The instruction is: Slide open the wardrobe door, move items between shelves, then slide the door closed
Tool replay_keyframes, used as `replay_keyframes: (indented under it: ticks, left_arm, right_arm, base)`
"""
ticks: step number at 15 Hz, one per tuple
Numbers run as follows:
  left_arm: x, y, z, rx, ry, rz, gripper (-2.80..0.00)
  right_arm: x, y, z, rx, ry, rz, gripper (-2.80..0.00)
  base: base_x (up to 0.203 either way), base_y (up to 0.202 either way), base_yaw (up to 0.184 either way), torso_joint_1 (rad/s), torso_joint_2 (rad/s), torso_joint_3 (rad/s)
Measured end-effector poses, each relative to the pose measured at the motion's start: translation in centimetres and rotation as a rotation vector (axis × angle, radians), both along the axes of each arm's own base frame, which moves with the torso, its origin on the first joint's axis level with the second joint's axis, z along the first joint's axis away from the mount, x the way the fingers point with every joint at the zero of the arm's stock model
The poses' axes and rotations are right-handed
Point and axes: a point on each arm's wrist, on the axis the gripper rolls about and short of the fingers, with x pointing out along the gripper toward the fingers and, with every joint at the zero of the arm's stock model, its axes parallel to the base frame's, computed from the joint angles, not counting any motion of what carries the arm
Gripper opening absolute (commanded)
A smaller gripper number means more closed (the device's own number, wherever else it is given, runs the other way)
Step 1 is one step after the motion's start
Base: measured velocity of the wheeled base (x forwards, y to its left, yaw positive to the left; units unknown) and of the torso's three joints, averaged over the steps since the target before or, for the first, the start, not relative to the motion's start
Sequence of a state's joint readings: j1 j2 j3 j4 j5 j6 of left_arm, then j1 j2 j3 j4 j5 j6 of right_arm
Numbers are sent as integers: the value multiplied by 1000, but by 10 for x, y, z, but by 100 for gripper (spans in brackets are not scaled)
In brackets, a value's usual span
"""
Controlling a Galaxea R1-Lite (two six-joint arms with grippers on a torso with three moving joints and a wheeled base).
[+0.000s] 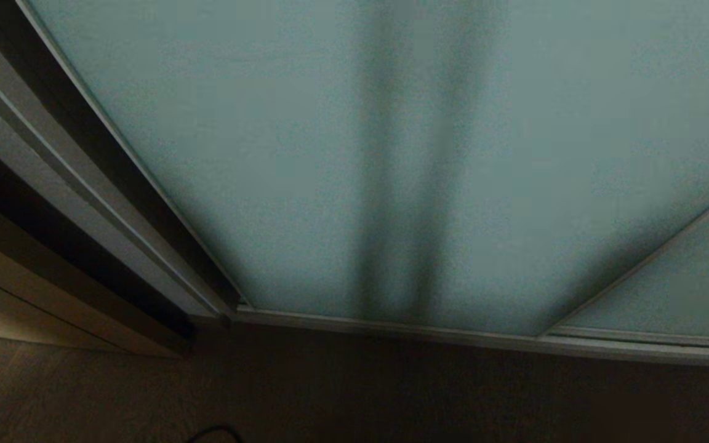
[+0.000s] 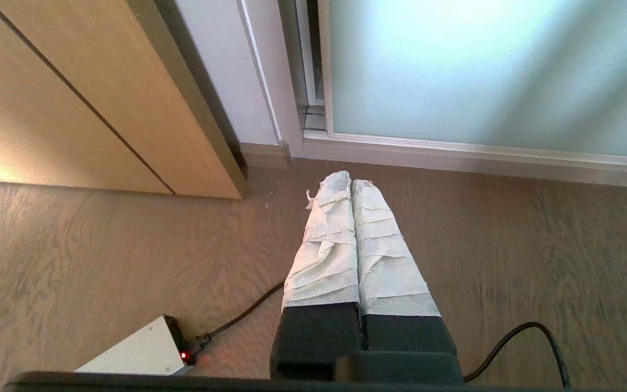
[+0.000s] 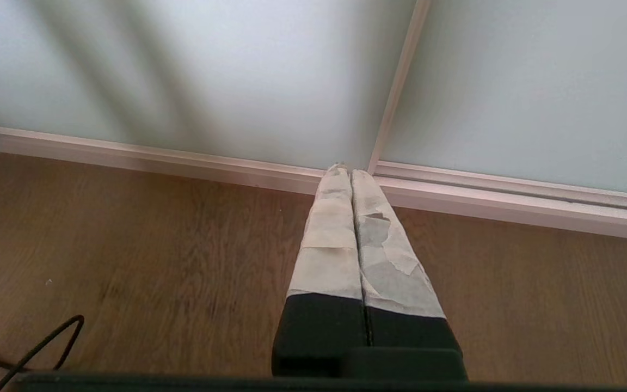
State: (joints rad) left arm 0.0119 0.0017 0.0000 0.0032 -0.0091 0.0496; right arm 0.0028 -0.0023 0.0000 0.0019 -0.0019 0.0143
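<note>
head: tall pale teal frosted sliding wardrobe door [image 1: 342,154] in thin silver-grey frame fills view, drawn across, above dark wood floor [image 1: 391,394] | left wrist: left gripper [image 2: 350,181], tape-wrapped fingers pressed together, holding nothing, over floor near door's corner; black cable [image 2: 531,337] | right wrist: right gripper [image 3: 346,171] likewise closed, empty, by door's bottom rail [image 3: 183,158]

No readable text or labels show anywhere.
</note>
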Motion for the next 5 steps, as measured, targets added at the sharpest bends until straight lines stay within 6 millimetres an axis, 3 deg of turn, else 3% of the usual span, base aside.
replay_keyframes:
  ticks: [5]
  left_arm:
    - [0,0,0,0,0,0,-280]
  right_arm:
    - [0,0,0,2,0,0,-280]
  base:
    - [0,0,0,0,0,0]
